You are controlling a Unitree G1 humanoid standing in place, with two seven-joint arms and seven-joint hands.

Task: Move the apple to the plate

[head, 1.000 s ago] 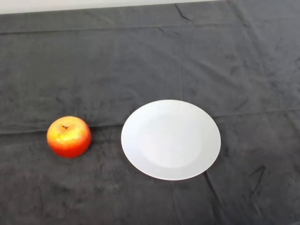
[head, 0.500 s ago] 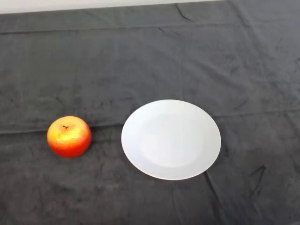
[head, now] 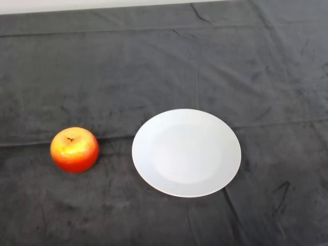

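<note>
A red and yellow apple (head: 74, 149) sits upright on the dark cloth at the left, stem up. To its right lies a round white plate (head: 186, 152) with nothing on it. A short gap of cloth separates the two.
The dark cloth (head: 164, 66) covers the table and shows creases. Along the far edge at the top left runs a pale strip (head: 77, 5).
</note>
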